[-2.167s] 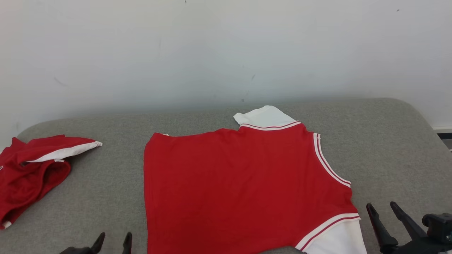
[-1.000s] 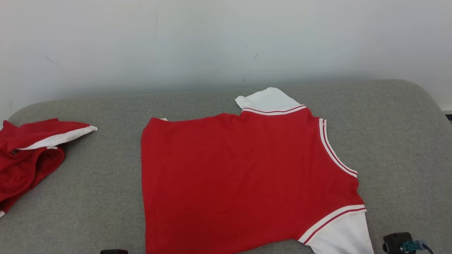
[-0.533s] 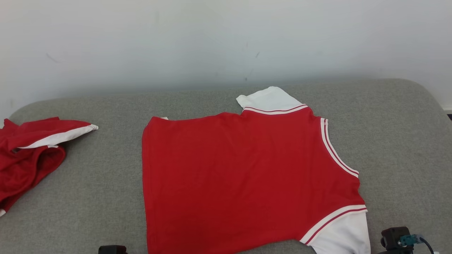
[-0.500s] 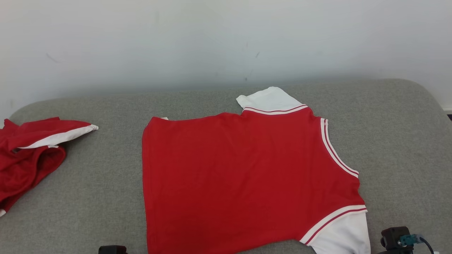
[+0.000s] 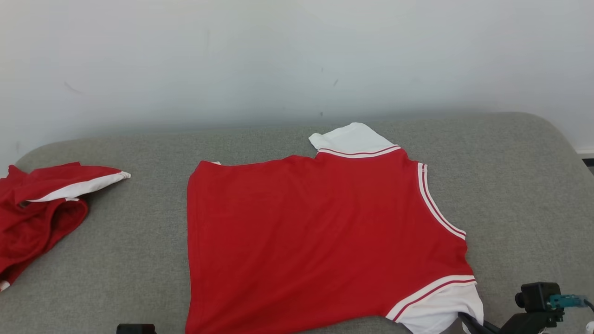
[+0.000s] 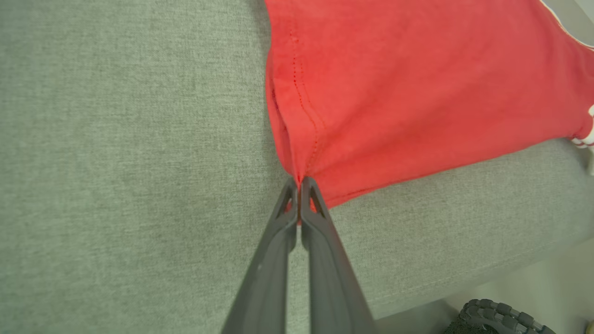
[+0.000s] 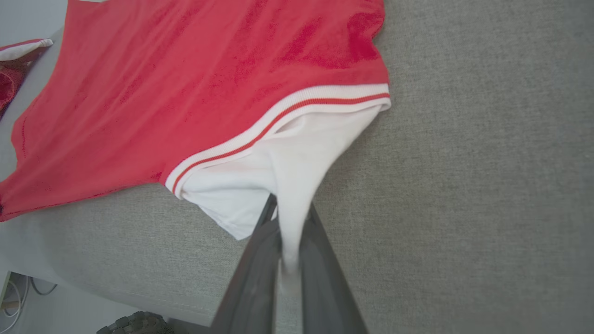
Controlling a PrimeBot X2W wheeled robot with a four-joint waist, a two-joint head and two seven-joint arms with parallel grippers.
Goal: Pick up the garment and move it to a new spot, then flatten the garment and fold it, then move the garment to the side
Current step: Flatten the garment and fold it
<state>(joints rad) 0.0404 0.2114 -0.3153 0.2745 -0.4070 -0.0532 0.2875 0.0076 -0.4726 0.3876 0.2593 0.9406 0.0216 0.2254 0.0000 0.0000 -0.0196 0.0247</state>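
— Head view?
— A flat red knit shirt with white sleeves [image 5: 315, 232] lies mid-way on the grey fabric cushion [image 5: 116, 241]. Its long axis runs left-right, neckline rightward. A crumpled red garment [image 5: 37, 218] sits well apart, left.
— Left wrist?
— The left gripper [image 6: 299, 181] is pinched onto the shirt's hem corner.
— Right wrist?
— The right gripper [image 7: 290, 211] is clamped on its near sleeve.

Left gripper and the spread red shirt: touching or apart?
Touching. In the left wrist view the left gripper has its jaws shut on the hem corner of the shirt, red fabric pinched between them.
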